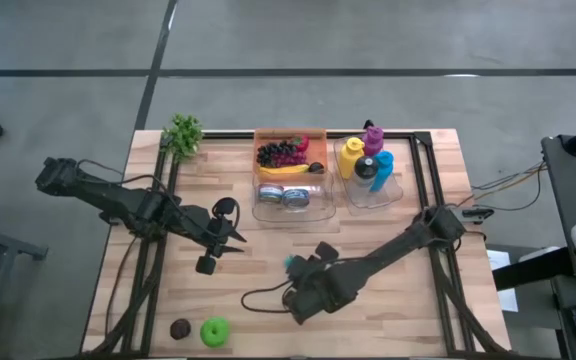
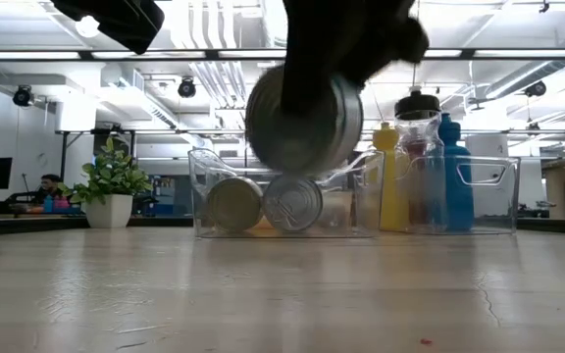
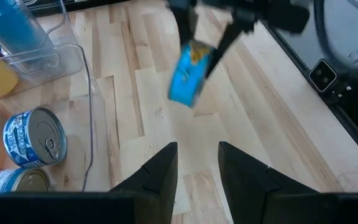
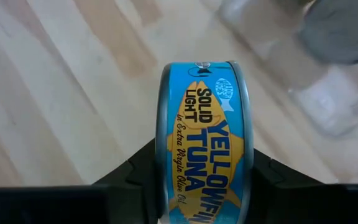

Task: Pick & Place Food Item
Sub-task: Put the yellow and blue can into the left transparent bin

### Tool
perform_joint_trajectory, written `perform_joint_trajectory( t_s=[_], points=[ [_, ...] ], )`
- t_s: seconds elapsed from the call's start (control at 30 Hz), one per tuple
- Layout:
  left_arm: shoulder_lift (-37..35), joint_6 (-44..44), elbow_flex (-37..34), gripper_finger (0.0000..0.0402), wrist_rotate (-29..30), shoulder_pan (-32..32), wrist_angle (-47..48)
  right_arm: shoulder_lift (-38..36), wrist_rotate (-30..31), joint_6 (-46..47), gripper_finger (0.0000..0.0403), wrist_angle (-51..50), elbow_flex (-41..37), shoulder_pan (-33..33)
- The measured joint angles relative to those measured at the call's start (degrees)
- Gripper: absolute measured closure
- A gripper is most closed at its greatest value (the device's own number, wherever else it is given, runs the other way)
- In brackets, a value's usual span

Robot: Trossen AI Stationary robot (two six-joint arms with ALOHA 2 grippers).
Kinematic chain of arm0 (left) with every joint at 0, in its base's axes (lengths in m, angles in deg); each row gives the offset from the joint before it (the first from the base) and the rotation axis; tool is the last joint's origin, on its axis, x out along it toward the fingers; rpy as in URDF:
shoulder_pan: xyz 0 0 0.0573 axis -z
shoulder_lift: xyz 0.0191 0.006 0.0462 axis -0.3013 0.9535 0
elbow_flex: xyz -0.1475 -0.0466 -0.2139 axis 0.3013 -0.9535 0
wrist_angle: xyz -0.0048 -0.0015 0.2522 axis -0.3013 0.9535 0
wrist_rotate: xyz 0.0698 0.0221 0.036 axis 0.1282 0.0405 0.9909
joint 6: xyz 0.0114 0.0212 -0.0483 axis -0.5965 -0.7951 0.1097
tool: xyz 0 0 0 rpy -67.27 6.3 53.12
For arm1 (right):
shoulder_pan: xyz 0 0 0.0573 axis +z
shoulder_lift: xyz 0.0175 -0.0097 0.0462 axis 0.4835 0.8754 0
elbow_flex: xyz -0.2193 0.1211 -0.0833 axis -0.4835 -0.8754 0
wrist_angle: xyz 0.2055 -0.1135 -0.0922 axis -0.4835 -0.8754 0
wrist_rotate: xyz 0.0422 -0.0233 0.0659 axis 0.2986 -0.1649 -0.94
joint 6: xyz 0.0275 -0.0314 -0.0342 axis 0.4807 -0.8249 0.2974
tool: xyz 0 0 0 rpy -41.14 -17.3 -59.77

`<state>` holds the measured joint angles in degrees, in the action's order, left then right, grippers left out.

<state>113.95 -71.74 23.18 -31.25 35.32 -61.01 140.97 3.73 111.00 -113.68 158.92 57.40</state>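
Blue yellowfin tuna can [image 4: 202, 146] on edge, lifted above the table, clamped in the right pincer [image 4: 197, 168]

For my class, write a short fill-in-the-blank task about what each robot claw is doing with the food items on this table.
1. The right claw is shut on a can of ____.
2. The held can hangs ____ the table, not touching it.
3. The left claw holds ____.
4. Two more cans lie inside a clear ____.

Missing words: tuna; above; nothing; bin
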Motion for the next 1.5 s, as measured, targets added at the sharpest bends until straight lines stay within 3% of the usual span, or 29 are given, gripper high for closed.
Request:
perform_joint_trajectory(
  t_s=[0.33,0.8,1.17,1.4,1.5],
  points=[
    [0.0,0.0,0.0,0.0284,0.0,0.0,0.2,-9.1,5.7,-7.2,0.0271,-6.9,-0.1,-1.7],
    [0.0,0.0,0.0,0.0284,0.0,0.0,0.2,-19.7,5.6,-24.2,0.0271,-7.1,-0.6,-13.3],
    [0.0,0.0,0.0,0.0284,0.0,0.0,0.2,-20.2,-8.7,-39.5,0.0271,-1.9,-1.9,-24.9],
    [0.0,0.0,0.0,0.0284,0.0,0.0,0.2,-20.2,-25.6,-51.9,0.0271,7.8,-7.4,-30.5],
    [0.0,0.0,0.0,0.0284,0.0,0.0,0.2,-20.2,-27.2,-54.2,0.0271,9.2,-10.2,-32.0]
  ],
)
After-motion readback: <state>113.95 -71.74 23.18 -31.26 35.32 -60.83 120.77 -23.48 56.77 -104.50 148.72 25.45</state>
